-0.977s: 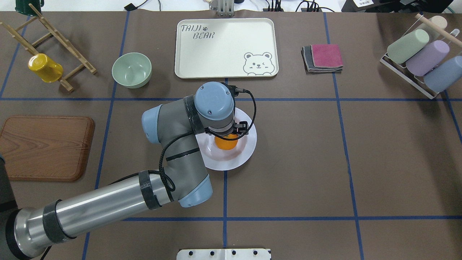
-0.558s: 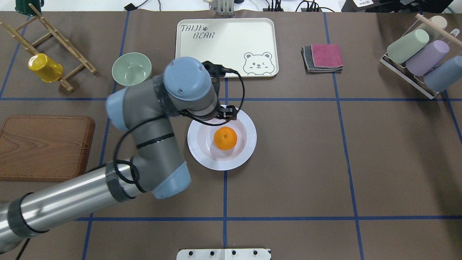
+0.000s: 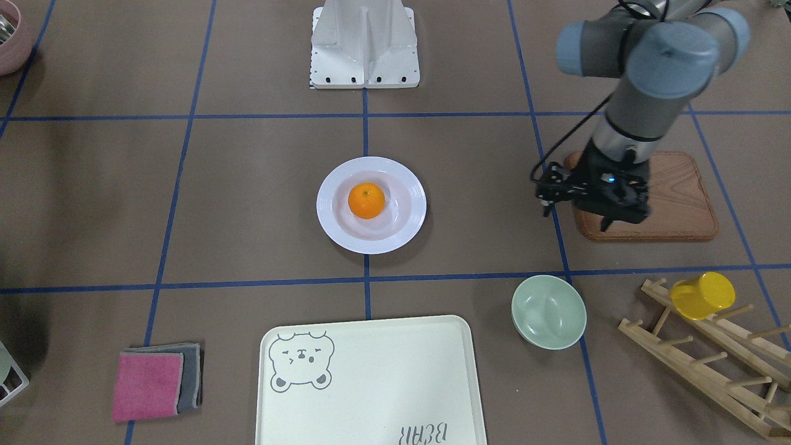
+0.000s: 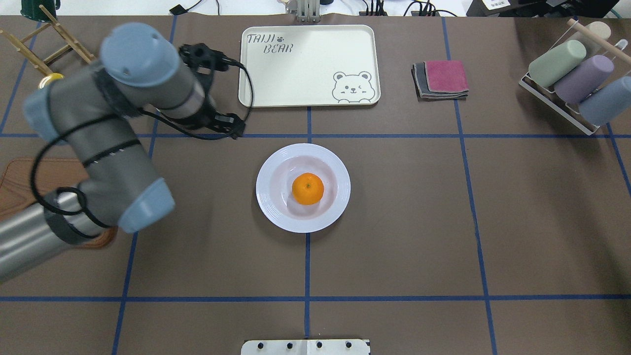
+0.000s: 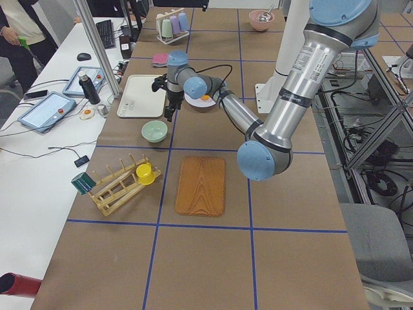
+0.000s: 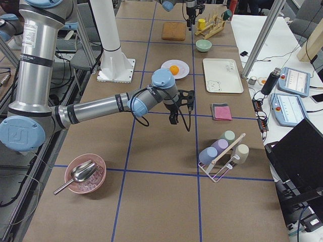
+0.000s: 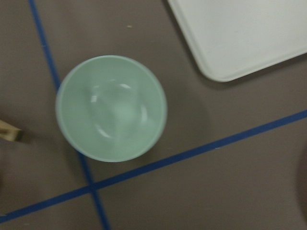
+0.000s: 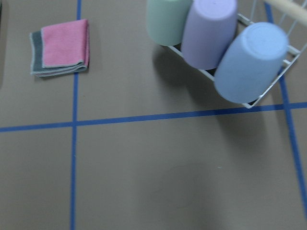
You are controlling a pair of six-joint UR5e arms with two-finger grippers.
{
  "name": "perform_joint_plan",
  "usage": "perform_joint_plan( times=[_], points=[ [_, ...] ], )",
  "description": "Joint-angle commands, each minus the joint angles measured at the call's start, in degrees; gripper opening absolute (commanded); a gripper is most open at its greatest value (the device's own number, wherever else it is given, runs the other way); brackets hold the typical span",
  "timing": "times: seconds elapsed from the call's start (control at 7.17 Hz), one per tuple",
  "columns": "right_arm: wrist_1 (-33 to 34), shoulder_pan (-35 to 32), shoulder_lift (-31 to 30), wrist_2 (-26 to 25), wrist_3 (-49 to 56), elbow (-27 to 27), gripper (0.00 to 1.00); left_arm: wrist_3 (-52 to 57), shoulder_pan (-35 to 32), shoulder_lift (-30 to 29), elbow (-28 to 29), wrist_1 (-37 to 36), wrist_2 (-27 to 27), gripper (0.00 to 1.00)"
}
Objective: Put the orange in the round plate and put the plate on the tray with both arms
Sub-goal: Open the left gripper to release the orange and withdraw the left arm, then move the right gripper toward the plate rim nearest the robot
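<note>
The orange [image 4: 307, 189] [image 3: 366, 200] lies in the sunken centre of the white round plate [image 4: 270, 209] [image 3: 408, 233] in the middle of the table. The cream tray [image 4: 305, 64] [image 3: 371, 383] with the bear drawing lies beyond the plate and holds nothing. My left gripper [image 3: 590, 207] hangs high, well to the plate's left, open and holding nothing; its wrist view looks straight down on the green bowl [image 7: 111, 108]. My right gripper [image 6: 174, 119] shows only in the exterior right and left views, over bare table, and I cannot tell its state.
The green bowl [image 3: 549, 312] sits left of the tray, near a wooden rack with a yellow cup [image 3: 702, 295]. A brown board [image 3: 680, 204] lies at the left. Folded cloths [image 4: 441, 79] and a cup rack [image 4: 572, 79] are on the right.
My left gripper let go of the orange, rose, and swung away to the left and back toward the green bowl. The orange stayed in the plate.
</note>
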State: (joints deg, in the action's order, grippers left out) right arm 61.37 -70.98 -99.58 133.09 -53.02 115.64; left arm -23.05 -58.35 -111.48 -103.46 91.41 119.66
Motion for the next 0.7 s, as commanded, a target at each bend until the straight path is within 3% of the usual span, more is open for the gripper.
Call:
perform_joint_plan(
  times=[0.0, 0.14, 0.28, 0.56],
  points=[
    [-8.69, 13.08, 4.98, -9.99, -23.08, 0.46, 0.99, 22.34, -16.45, 10.19, 1.66, -0.44, 7.57, 0.98],
    [-12.55, 18.71, 7.01, -15.01, -33.70, 0.55, 0.98, 28.96, -23.41, 13.62, 3.68, -0.35, 12.74, 0.98],
    [-16.59, 25.73, 7.98, -23.32, -42.43, 0.55, 0.97, 29.81, -28.17, 17.48, 4.05, -0.09, 14.45, 0.98],
    [-17.51, 41.11, 10.96, -42.74, -52.49, 0.20, 0.95, 30.35, -31.64, 19.71, 5.46, -0.44, 14.72, 0.98]
  ],
)
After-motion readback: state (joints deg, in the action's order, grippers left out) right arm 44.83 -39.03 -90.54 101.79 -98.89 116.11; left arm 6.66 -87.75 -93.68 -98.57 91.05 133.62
